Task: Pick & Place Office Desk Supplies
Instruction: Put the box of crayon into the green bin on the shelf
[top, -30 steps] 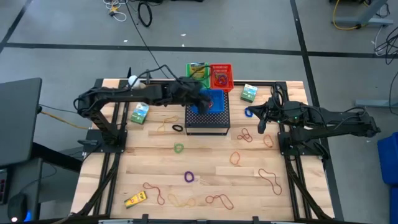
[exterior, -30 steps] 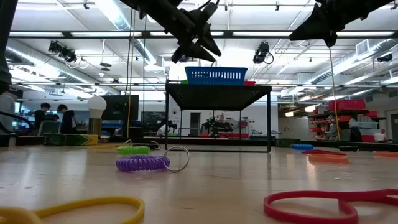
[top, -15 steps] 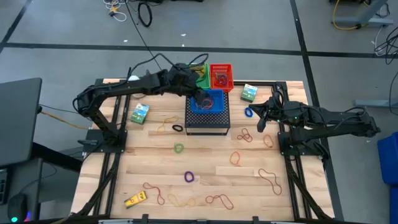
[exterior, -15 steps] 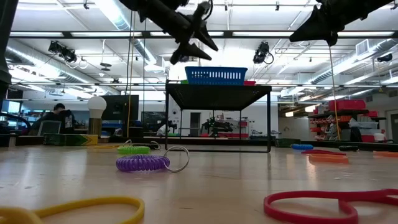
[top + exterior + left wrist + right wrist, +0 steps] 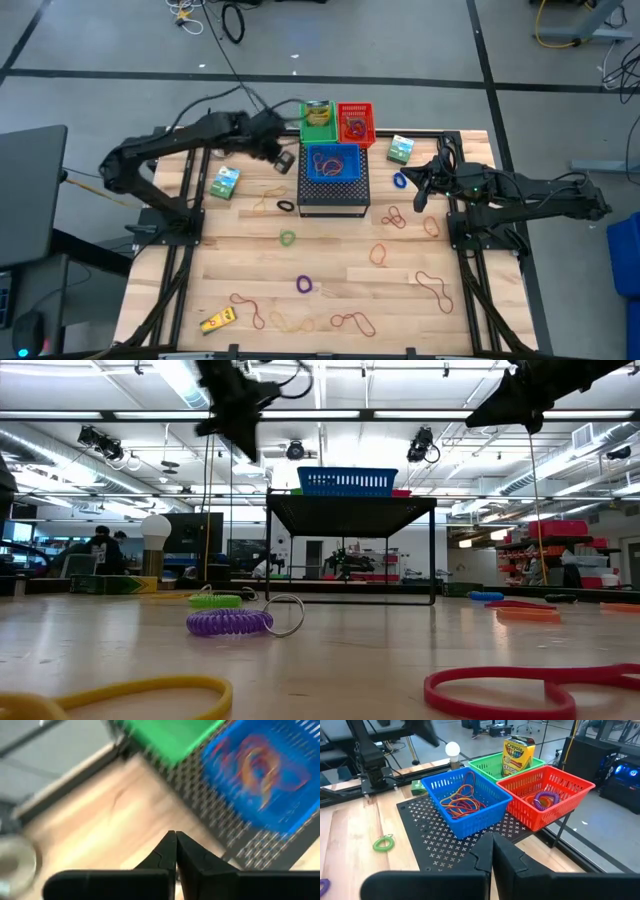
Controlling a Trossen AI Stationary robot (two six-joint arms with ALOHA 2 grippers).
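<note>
Your left gripper (image 5: 283,158) hangs clenched and empty beside the blue basket (image 5: 333,163), where rubber bands (image 5: 465,802) lie. Your right gripper (image 5: 418,198), also clenched, waits over the worktop (image 5: 340,270).

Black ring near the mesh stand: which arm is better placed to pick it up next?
Probably the left. The left gripper, shut and empty, hangs just behind the black ring; the right gripper waits beyond the mesh stand.

Only readable text was on the crayon box (image 5: 518,755) standing in the green basket (image 5: 492,767): "Crayola" across its yellow-green front. Other print too small to read.
</note>
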